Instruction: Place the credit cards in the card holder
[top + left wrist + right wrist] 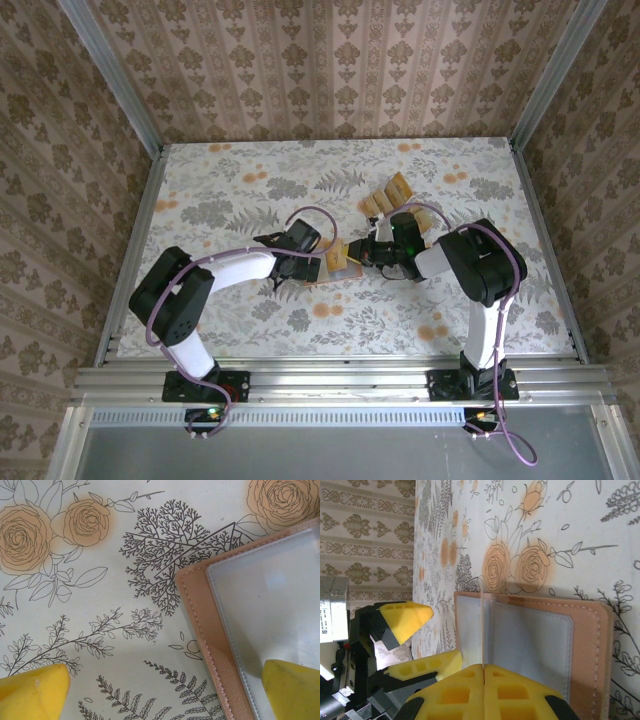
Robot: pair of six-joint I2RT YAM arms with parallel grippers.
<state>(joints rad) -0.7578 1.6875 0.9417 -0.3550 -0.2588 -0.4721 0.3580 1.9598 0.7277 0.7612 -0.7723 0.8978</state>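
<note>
The card holder lies open on the flowered table, pink rim around greyish inner faces. My right gripper is shut on one credit card, a thin tan sheet seen edge-on, standing upright over the holder's inner face. My left gripper is open and straddles the holder's left edge: one fingertip rests over the inner face, the other over bare table. From above, both grippers meet at the holder. Several more credit cards stand just behind.
The remaining cards sit in a stand at the table's middle back. Patterned walls close in the table on three sides. The left gripper's yellow fingers stand close beside the holder in the right wrist view.
</note>
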